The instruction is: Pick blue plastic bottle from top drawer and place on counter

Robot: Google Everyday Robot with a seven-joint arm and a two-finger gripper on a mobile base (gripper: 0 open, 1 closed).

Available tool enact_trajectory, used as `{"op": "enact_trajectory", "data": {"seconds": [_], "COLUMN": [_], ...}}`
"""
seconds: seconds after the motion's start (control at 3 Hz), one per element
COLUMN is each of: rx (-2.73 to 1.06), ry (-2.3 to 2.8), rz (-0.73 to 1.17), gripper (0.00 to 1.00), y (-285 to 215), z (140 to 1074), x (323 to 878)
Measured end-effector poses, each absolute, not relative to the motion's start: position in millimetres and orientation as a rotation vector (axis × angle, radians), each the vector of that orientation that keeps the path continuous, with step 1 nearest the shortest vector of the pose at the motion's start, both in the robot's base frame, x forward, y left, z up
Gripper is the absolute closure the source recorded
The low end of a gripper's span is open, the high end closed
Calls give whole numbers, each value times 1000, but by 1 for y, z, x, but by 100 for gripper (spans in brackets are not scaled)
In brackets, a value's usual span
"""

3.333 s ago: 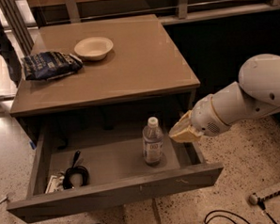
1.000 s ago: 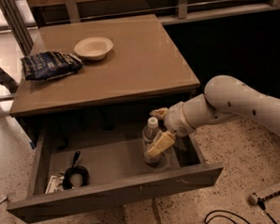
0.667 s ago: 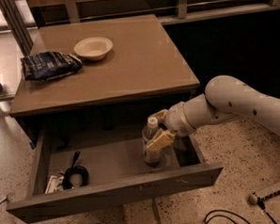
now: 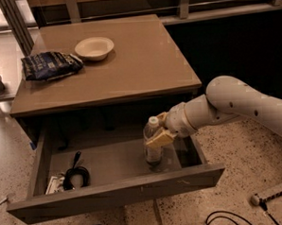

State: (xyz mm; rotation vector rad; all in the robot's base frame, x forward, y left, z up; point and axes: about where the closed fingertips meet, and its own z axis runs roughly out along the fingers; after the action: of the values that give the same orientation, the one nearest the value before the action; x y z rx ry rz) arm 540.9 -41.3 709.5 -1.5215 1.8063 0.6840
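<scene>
Gripper (image 4: 156, 130) at blue plastic bottle (image 4: 153, 156) in top drawer (image 4: 116, 192), black cable (image 4: 75, 175) well apart

1 white bowl (image 4: 94, 47) beside 1 dark blue snack bag (image 4: 51, 65); black cable coil (image 4: 75, 175) lower left.

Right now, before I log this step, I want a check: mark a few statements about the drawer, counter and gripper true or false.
1. The bottle stands upright in the open drawer. True.
2. The bowl sits in the drawer. False: it is on the counter.
3. The gripper is at the bottle, inside the drawer. True.
4. The blue bag lies on the floor. False: it lies on the counter, left of the bowl.
</scene>
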Motion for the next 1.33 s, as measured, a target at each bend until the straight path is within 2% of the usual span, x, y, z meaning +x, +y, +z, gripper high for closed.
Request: {"op": "enact_trajectory", "data": {"seconds": [0.33, 0.67, 1.33], "rx": [-1521, -1514, -1483], "ry": [1806, 1804, 1768], "rz": [682, 661, 563], "gripper": [100, 100, 100], "y": [-40, -30, -12], "z": [714, 761, 925], "x": [541, 544, 568]}}
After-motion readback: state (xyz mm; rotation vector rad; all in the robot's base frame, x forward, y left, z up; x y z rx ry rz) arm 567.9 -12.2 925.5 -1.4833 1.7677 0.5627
